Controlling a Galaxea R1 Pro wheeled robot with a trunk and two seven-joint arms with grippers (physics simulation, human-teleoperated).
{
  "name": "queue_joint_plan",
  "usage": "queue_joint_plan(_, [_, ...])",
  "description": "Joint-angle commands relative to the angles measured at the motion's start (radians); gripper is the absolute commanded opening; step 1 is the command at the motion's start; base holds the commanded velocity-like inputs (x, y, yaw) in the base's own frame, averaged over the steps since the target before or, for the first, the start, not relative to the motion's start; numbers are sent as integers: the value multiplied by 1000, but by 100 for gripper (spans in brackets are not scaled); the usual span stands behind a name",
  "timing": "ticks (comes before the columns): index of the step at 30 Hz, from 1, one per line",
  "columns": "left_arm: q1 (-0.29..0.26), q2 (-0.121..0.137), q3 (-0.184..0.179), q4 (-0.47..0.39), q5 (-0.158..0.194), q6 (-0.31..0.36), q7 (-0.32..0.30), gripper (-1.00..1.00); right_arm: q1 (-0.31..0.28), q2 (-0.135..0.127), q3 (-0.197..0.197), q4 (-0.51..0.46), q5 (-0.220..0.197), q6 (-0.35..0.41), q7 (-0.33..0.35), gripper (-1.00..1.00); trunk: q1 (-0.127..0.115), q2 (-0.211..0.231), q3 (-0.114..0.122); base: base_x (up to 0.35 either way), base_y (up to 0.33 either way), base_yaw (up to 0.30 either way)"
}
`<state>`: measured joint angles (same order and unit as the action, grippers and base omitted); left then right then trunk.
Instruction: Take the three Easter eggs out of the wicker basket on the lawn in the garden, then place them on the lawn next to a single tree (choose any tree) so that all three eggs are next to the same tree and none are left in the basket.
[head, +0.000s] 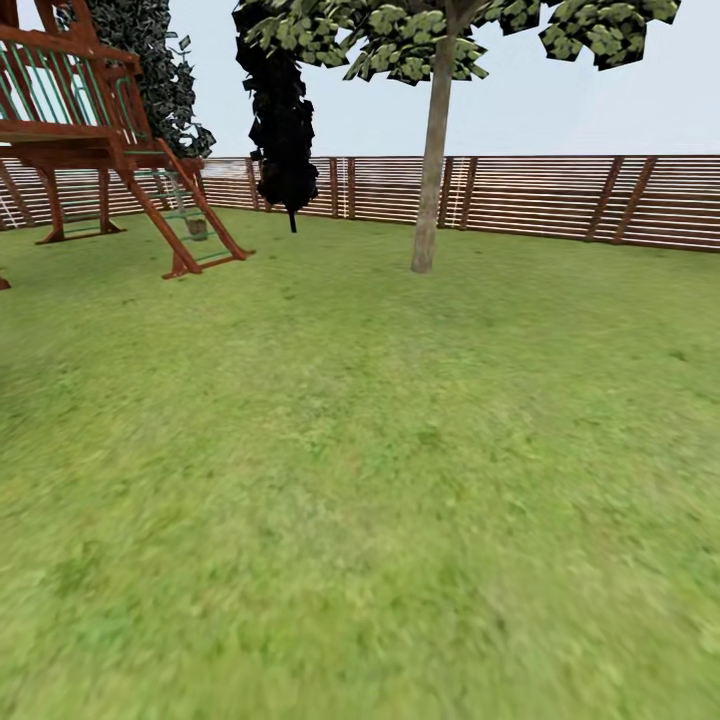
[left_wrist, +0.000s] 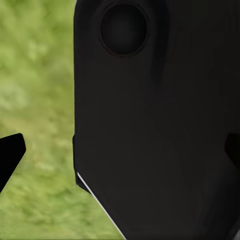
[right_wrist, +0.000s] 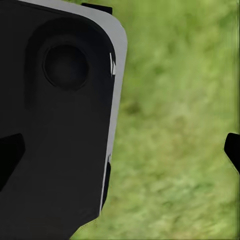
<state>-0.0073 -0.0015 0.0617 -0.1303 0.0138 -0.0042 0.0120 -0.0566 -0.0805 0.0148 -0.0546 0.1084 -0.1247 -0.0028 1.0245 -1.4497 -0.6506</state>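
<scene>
Your head view: lawn (head: 380, 480) runs to the slatted fence (head: 560, 200). Pale-trunked tree (head: 430, 190) stands ahead, right of the black tree (head: 282, 130) and wooden play frame (head: 110, 150). Both claws: fingertips (left_wrist: 11, 157) (right_wrist: 232, 150) spread wide over grass, holding nothing.

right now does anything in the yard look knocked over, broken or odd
Nothing stands out. The pale-trunked tree stands straight on the lawn, the slatted fence runs unbroken behind it, and the wooden play frame sits upright at left.
</scene>
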Motion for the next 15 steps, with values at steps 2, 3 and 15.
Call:
queue_joint_plan(2, [0,-1,6,0,1,0,0,100,0,-3,1,1,8,-3,0,100,1,0,-1,329,0,0])
queue_joint_plan(3, [0,-1,6,0,1,0,0,100,0,-3,1,1,8,-3,0,100,1,0,-1,329,0,0])
queue_joint_plan(15, [0,-2,6,0,1,-1,0,100,0,1,-1,1,13,-3,5,100,1,0,-1,329,0,0])
